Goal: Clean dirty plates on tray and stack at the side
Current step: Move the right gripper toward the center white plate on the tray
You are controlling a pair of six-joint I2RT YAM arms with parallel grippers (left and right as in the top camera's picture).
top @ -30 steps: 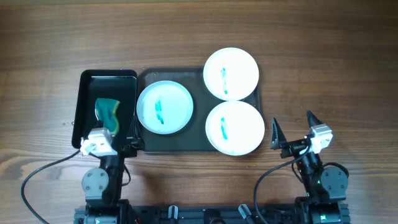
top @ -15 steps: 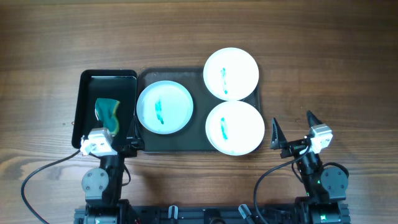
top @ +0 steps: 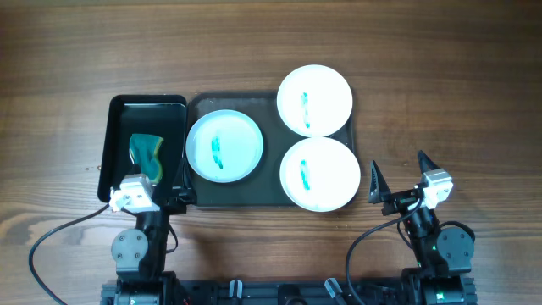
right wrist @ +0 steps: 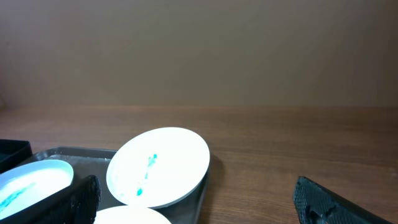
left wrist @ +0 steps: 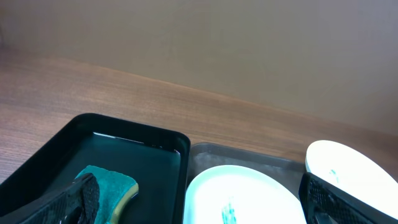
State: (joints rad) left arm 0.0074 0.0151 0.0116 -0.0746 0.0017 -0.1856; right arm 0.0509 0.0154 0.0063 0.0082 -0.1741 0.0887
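Spreading across the whole view, the brown wooden table (top: 271, 42) carries a wide, shallow dark grey rectangular tray (top: 254, 103), with a narrower, deeper black tray (top: 152, 114) just beside it on the left. Three round white plates, each smeared teal at the centre, lie on the wide tray: one left (top: 224, 146), one far right (top: 315, 101), one near right (top: 319, 174). A teal-and-yellow sponge (top: 146, 154) lies in the deeper tray. Near the table's front edge, the left hand (left wrist: 198, 186) and the right hand (top: 398, 174) both hold their fingers spread apart, gripping nothing.
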